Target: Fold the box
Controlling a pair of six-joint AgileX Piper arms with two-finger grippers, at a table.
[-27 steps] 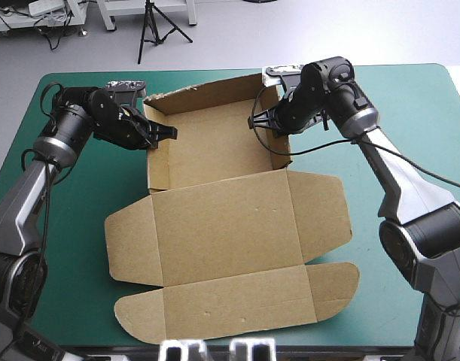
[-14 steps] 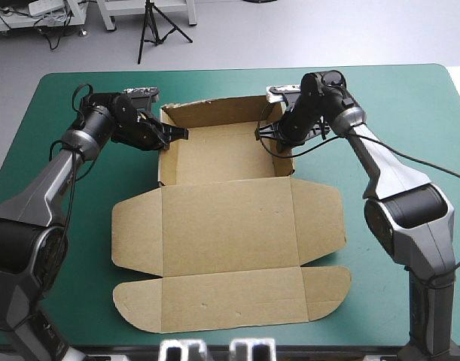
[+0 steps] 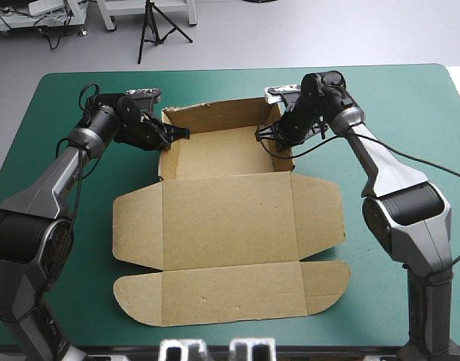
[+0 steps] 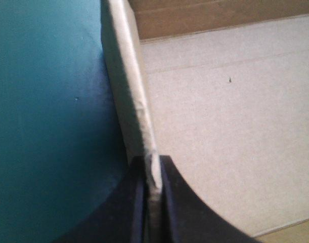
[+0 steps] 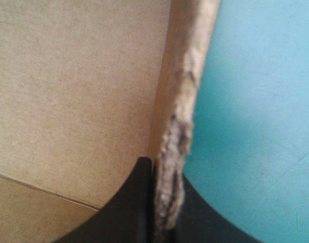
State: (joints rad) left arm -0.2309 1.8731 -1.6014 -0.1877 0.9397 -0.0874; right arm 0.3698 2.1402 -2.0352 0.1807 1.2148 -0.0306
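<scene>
- Board of the brown box (image 3: 230, 218) is seen at the middle of the table, on the teal-green cover (image 3: 395, 98); its far part is raised into an open tray (image 3: 222, 154).
- Inside the tray only its own floor of bare brown board is shown, bounded by the far wall (image 3: 214, 114), the left wall (image 3: 162, 162) and the right wall (image 3: 287, 159), all upright.
- The lid (image 3: 226, 241) is laid flat toward the near edge, with a side flap (image 3: 135, 229) at its left, another at its right, and a long front flap (image 3: 230, 293) with rounded ends nearest.
- The left wall is pinched about midway along its length by the left gripper (image 3: 181, 134): the black fingers are all but closed, one inside the tray and one outside, with the sheet between them.
- The right wall is clamped in the same way by the right gripper (image 3: 266, 135); in the right wrist view the wall's top edge is seen frayed at the grip.
- The teal-green cover is seen directly beside the outer face of each held wall.
</scene>
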